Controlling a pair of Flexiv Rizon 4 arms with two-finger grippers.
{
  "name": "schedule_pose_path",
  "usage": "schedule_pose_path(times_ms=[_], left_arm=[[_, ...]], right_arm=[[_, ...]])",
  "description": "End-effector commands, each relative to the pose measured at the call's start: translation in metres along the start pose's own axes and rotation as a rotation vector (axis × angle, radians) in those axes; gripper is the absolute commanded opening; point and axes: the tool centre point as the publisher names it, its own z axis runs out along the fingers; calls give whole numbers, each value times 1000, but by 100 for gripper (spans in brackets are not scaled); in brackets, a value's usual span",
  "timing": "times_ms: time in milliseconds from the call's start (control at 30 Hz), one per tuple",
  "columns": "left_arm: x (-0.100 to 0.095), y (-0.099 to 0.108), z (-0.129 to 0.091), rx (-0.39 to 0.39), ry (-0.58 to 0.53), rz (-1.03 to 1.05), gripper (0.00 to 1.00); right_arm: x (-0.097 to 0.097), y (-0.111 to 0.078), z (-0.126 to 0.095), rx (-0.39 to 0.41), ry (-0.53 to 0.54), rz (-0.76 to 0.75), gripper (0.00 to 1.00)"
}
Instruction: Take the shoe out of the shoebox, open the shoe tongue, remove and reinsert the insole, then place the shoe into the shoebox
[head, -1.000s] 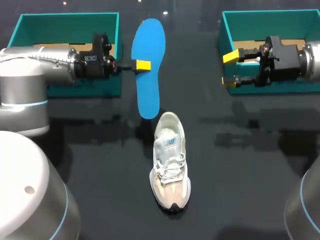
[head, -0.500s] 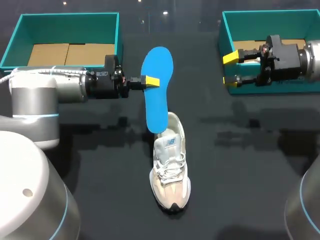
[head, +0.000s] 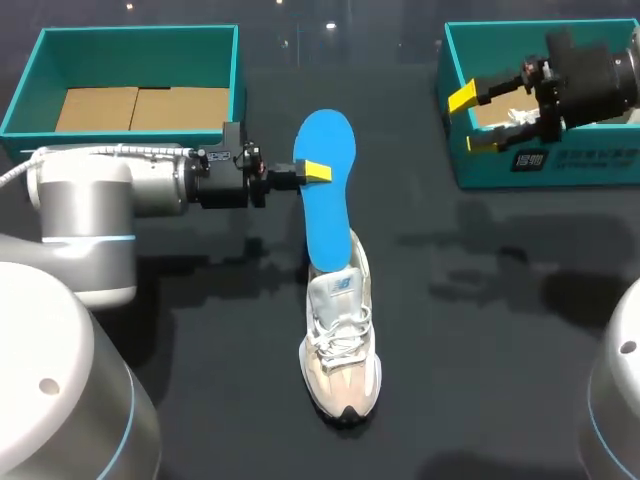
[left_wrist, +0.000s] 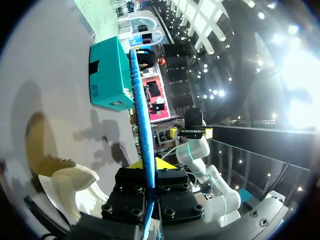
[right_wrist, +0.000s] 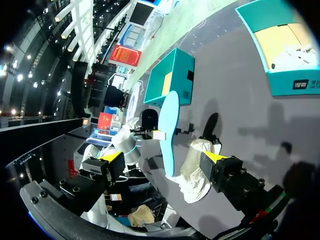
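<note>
Head view: the left gripper (head: 312, 172) is clamped on the blue insole (head: 325, 215), whose end meets the heel opening of the shoe (head: 340, 345), so reinsertion looks begun. Next, I'd judge, it must slide toeward. The right gripper (head: 472, 121), fingers apart, hangs well off the shoe.

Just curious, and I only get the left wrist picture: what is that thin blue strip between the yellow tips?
Observer: A blue insole, seen edge-on. From above it is foot-shaped, and the left gripper pinches its side edge.
Visitor: Where does its end go?
Observer: From above, one end overlaps the heel opening of the shoe. I cannot tell whether it is inside.
Visitor: And the other arm?
Observer: The right gripper is open, over the right shoebox.
</note>
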Motion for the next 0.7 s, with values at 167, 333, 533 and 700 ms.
schedule_pose_path(times_ms=[167, 333, 533, 700], left_arm=[[-7, -3, 14, -12, 9, -49, 0], [-10, -2, 16, -14, 26, -90, 0], [-9, -4, 17, -19, 52, -125, 0], [-6, -6, 18, -18, 71, -154, 0]], right_arm=[[17, 8, -4, 30, -276, 12, 100], [25, 10, -3, 24, -367, 0, 100], [35, 12, -2, 22, -463, -25, 100], [42, 14, -1, 28, -548, -43, 100]])
